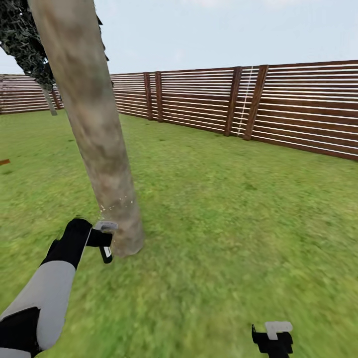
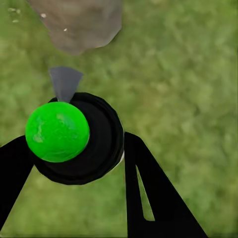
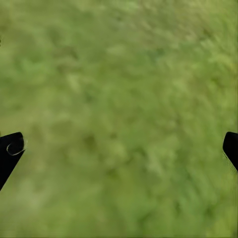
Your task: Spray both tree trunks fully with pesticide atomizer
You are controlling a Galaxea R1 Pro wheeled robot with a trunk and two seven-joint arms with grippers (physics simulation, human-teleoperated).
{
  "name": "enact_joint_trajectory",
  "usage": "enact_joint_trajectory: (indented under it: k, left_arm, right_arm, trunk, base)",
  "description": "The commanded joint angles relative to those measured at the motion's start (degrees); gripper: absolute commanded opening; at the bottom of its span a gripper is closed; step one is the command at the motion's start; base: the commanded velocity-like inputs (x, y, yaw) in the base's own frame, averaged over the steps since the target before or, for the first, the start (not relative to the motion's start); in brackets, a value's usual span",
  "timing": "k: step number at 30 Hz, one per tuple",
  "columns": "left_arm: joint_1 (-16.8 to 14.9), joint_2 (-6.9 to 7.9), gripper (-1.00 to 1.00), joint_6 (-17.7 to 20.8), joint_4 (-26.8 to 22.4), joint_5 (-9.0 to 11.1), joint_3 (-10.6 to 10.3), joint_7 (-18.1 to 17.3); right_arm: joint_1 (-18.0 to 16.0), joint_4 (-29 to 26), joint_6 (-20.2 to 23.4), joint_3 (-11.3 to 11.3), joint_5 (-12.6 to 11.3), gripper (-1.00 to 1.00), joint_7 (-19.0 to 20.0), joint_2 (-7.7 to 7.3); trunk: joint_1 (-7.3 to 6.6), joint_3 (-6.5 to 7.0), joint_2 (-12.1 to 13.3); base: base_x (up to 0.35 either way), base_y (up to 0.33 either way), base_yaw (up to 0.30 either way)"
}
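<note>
One atomizer [image 2: 74, 139], nozzle facing trunk [image 2: 79, 22]

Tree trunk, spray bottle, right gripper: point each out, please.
Tree trunk [image 1: 94, 134]: head view, mid-bark.
Spray bottle [image 2: 91, 144]: left wrist view, black body beside its green top.
Right gripper [image 1: 272, 339]: head view, between its fingertips.

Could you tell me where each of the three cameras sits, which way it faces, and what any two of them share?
Head view: from the robot's head, forward and down over the lawn to the fence; the tree trunk rises close by, the left hand at its base, the right hand low.
Left wrist view: along the left hand, shut on the atomizer, whose top shows green, toward the trunk base.
Right wrist view: down at grass between two parted fingers.
Head and left wrist views share the trunk and white specks.
</note>
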Motion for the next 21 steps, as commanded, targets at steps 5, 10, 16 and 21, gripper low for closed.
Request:
enact_joint_trajectory:
  k: [5, 10, 16, 21]
  left_arm:
    - [1.2, -1.57, -1.0, -0.2, 0.07, 0.5, -0.11, 2.49]
    - [1.29, -0.22, -1.0, -0.26, 0.01, 0.28, 2.16, 5.49]
    - [3.6, 2.26, -1.0, -0.54, 0.09, 0.39, 3.97, 6.64]
    - [4.25, 0.3, -1.0, -0.68, 0.63, -0.09, 4.28, 9.26]
  right_arm:
    - [0.0, 0.0, 0.0, 0.0, 0.01, 1.0, -0.05, 0.0]
    - [0.0, 0.0, 0.0, 0.0, 0.01, 1.0, -0.05, 0.0]
    - [0.0, 0.0, 0.0, 0.0, -0.03, 1.0, -0.05, 0.0]
    - [0.0, 0.0, 0.0, 0.0, -0.05, 1.0, -0.05, 0.0]
  trunk:
    - [0.0, 0.0, 0.0]
    - [0.0, 0.0, 0.0]
    - [0.0, 0.0, 0.0]
    - [0.0, 0.0, 0.0]
  base:
    - [0.072, -0.276, 0.111]
    - [0.087, -0.276, 0.002]
    - [0.093, -0.276, 0.06]
    - [0.036, -0.078, 0.263]
